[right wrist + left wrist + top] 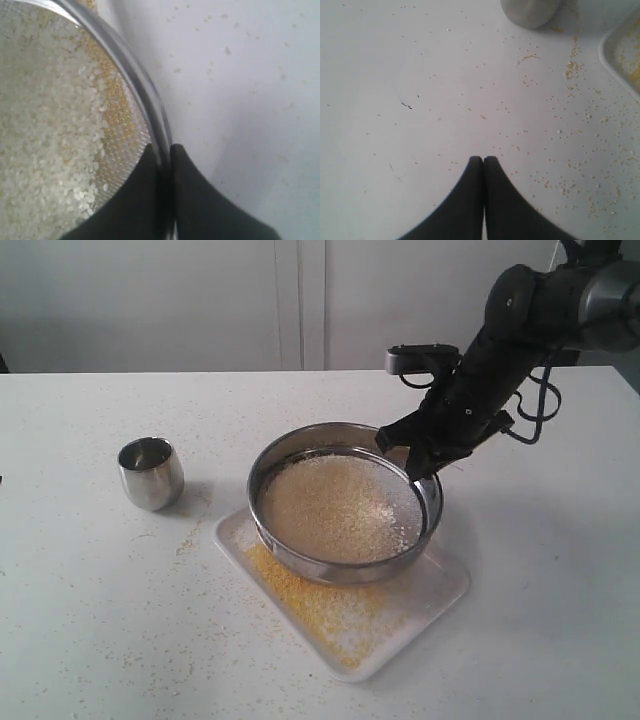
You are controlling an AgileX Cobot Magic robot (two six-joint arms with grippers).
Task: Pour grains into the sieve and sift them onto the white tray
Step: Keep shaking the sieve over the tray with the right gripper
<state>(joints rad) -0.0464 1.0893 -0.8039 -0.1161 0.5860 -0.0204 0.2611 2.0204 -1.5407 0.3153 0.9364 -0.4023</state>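
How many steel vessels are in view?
2. The steel cup stands on the table left of the white tray; the sieve is over the tray, its rim pinched by the right gripper. None seems hidden.

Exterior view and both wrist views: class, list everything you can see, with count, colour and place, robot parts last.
sieve: one, steel, over the white tray
grains: pale bits in the sieve, yellow meal on the white tray, strays scattered on the table
white tray: one, white, on the table under the sieve
cup: one, steel, upright on the table, apart from the white tray
table: one, white
left gripper: one, black, shut and empty above the table
right gripper: one, black, shut on the sieve's rim
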